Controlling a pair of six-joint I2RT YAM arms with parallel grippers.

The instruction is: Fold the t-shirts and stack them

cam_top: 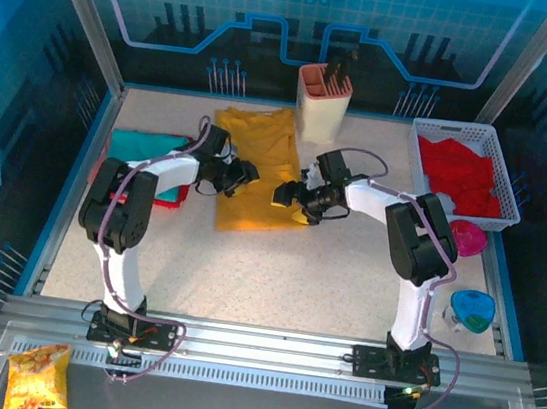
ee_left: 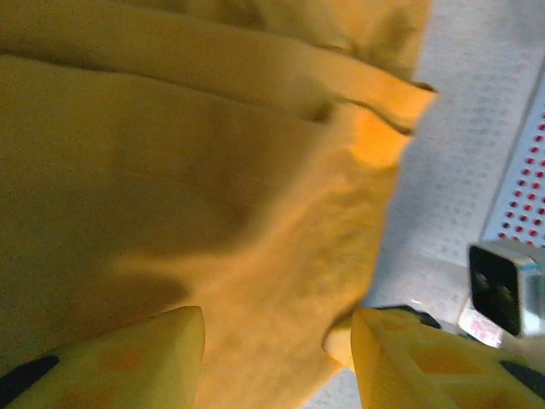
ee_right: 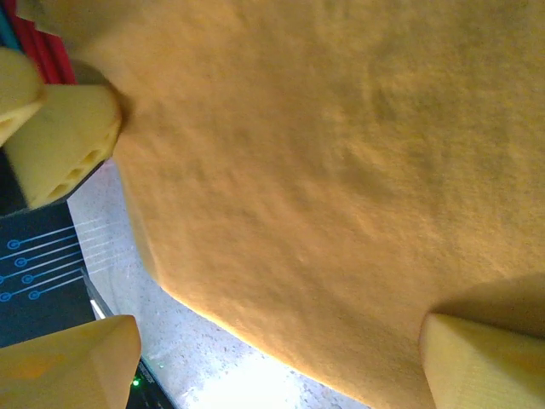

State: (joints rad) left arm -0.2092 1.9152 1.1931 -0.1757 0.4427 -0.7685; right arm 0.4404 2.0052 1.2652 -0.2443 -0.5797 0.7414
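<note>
While both arms reach inward over the speckled white table (cam_top: 274, 275), the top view shows a long mustard-yellow cloth t-shirt (cam_top: 259, 162) lying mid-table. It is folded into a strip whose long axis runs from the arm bases toward the far edge. The left hand (cam_top: 249, 174) sits at the strip's left edge and the right hand (cam_top: 281, 195) at its right edge. They face each other across the narrow width, and neither is clearly nearer. Left of the mustard shirt, a teal t-shirt (cam_top: 145, 142) lies on a red t-shirt (cam_top: 169, 196). To its right stands a white plastic basket (cam_top: 455, 128) holding red cloth.

From the left wrist, the left hand (ee_left: 277, 341) has its yellow pads partly apart with nothing pinched. Mustard cloth (ee_left: 170, 170) spreads just ahead, its edge meeting bare table at one side.

From the right wrist, the right hand (ee_right: 277, 341) stands wide and empty, with the mustard shirt (ee_right: 341, 170) directly ahead of it. The left hand's fingers (ee_right: 60, 136) show at the shirt's opposite edge.

A fold across the long axis looks due, so each hand likely needs its own side's near corner, toward the bases.
</note>
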